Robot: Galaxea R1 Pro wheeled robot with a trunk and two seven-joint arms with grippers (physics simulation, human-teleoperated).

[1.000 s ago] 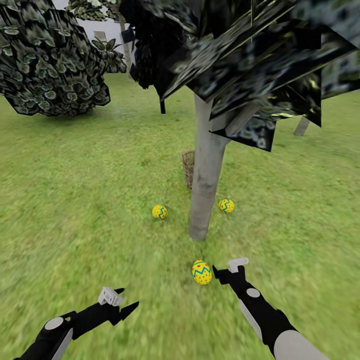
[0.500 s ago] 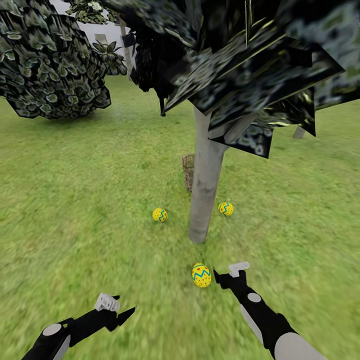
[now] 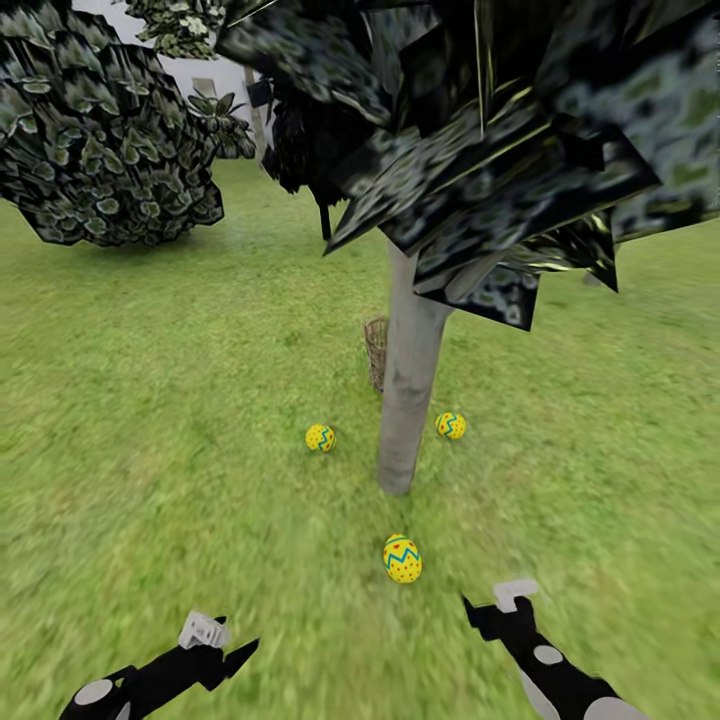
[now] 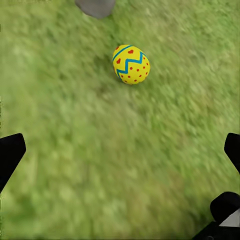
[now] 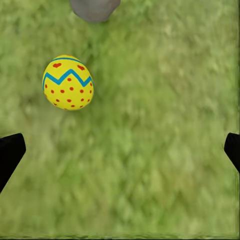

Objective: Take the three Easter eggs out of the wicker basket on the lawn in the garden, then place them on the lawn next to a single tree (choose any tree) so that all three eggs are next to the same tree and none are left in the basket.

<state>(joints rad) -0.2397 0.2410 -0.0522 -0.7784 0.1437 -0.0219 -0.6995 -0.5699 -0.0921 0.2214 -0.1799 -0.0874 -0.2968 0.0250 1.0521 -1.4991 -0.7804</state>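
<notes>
Three eggs (image 3: 402, 559) were seen on lawn (image 3: 150, 420) around tree (image 3: 407, 400), ahead of both pincers, left (image 3: 232, 655) and right (image 3: 478, 610), each spread wide, nothing held.

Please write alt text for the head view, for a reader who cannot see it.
Three yellow Easter eggs lie on the lawn around a grey tree trunk: the left egg, the right egg and the near egg. The wicker basket stands behind the trunk; the left gripper and right gripper hang empty in the foreground.
</notes>
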